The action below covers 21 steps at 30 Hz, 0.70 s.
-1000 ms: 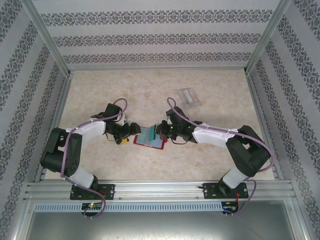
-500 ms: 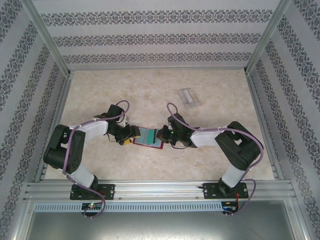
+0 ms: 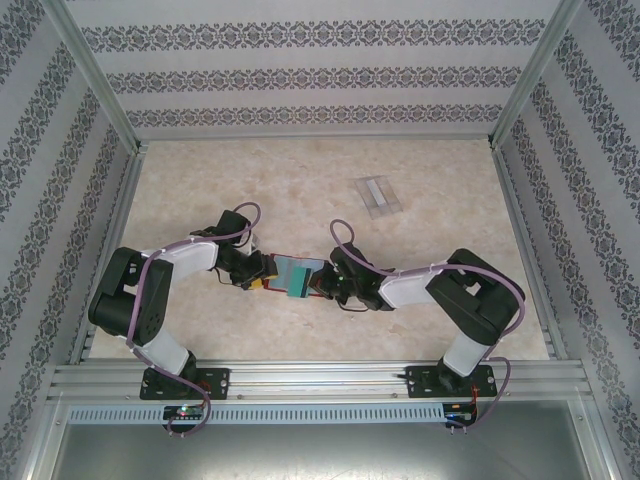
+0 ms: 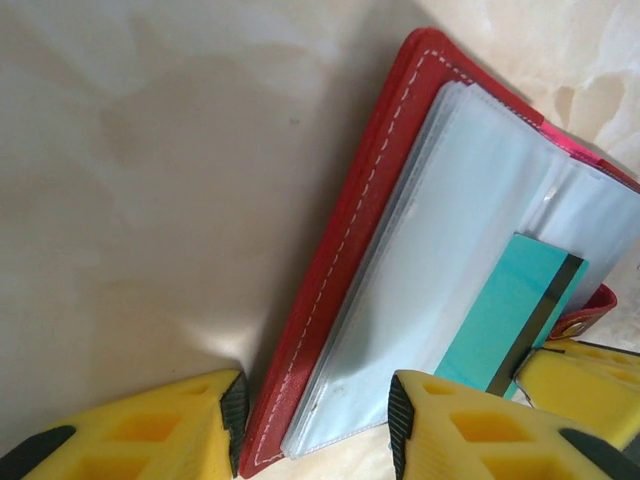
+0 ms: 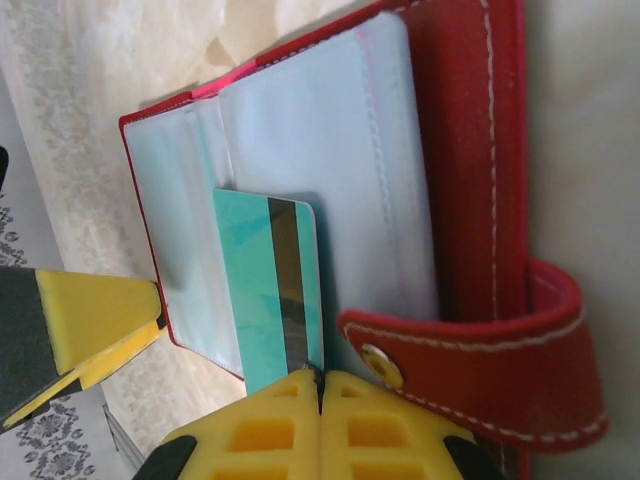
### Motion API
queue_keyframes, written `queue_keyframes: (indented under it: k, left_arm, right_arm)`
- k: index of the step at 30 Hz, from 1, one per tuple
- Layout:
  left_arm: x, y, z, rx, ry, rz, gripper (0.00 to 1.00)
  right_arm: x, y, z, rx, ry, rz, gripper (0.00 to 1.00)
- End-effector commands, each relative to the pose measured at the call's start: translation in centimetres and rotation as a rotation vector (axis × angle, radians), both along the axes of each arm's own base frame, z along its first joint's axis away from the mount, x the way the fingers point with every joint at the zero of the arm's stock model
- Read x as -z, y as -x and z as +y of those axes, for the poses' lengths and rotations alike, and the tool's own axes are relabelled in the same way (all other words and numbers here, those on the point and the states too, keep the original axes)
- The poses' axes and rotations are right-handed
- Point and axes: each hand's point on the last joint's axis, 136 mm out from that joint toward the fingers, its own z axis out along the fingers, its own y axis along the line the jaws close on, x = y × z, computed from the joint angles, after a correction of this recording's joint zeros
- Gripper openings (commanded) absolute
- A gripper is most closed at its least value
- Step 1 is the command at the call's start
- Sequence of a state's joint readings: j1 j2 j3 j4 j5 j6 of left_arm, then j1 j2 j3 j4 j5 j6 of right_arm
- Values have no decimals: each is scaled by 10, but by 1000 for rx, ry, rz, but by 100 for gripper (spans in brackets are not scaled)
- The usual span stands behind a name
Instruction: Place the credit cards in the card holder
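A teal credit card point(image 5: 265, 290) with a dark stripe sticks out of the clear sleeves of an open red wallet point(image 5: 470, 150). My right gripper point(image 5: 320, 378) is shut on the card's near edge, beside the wallet's snap strap. My left gripper point(image 4: 315, 415) straddles the opposite wallet point(image 4: 370, 200) edge, one pad by the red cover and a small gap left at the other pad. The card point(image 4: 505, 315) lies beyond it. From above, both grippers point(image 3: 262, 279) point(image 3: 322, 282) are at opposite edges of the wallet. The clear card holder point(image 3: 378, 194) lies far back right.
The wallet lies on a beige marbled table point(image 3: 200, 180) walled by patterned panels. A metal rail point(image 3: 320, 378) runs along the near edge. Open table stretches between the wallet and the card holder.
My left gripper's jaws have narrowed around the wallet's edge. My right arm has dropped lower and drawn nearer, still pinching the card.
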<state>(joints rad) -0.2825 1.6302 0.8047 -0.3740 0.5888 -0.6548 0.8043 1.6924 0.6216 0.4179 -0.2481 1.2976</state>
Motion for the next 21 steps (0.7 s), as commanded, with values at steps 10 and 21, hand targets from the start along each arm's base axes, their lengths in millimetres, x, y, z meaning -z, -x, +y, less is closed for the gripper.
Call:
queue_keyframes:
  k: [10,21]
  left_arm:
    - [15,12,-12,50,1,56,43]
    - [22,15,-9,53,-17,70,41]
  right_arm:
    - [4,-21,5,38,5,-32,0]
    - [4,-34,8,4,0,-34,0]
